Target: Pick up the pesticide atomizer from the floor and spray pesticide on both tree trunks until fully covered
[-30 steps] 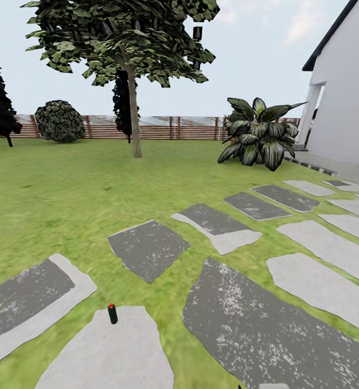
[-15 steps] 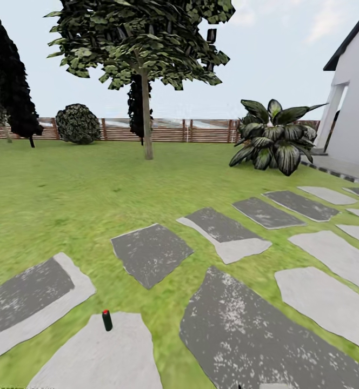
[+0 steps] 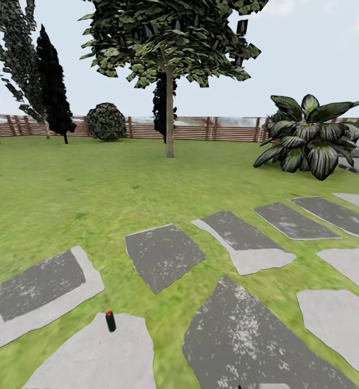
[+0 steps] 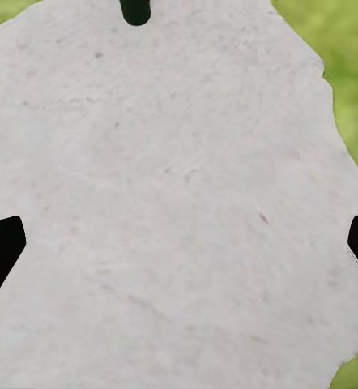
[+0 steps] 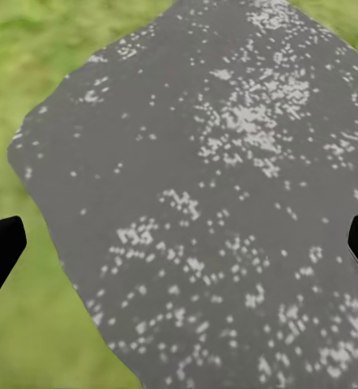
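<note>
A garden seen from the robot's head: a green lawn point(image 3: 66, 189) crossed by flat stepping stones, with a brown slatted fence point(image 3: 212, 128) at the far side. The spray bottle point(image 3: 110, 321), small, dark and red-capped, stands upright on the far edge of a pale stone point(image 3: 93, 359) low in the view, a little left of centre. Far off near the fence stands one tree point(image 3: 170, 70) with a leafy crown and a bare trunk point(image 3: 170, 119). Dark conifers point(image 3: 52, 86) and a round bush point(image 3: 106, 121) lie to its left, and a broad-leaved plant point(image 3: 312, 138) to its right.

The left wrist camera looks down on the same pale stone point(image 4: 163, 203), with the dark base of the bottle point(image 4: 135, 10) at the frame's edge. The left gripper point(image 4: 179, 243) has its fingertips set wide apart at opposite sides of the frame and holds nothing. The right gripper point(image 5: 179, 243) is likewise spread wide and empty, over a dark speckled stone point(image 5: 219, 203) with grass point(image 5: 41, 105) beside it.

The step in hand appears to be the approach to the bottle; nothing is grasped yet. The next move likely calls for bringing the left gripper forward until the bottle sits between its fingers, then closing on it without tipping it over
</note>
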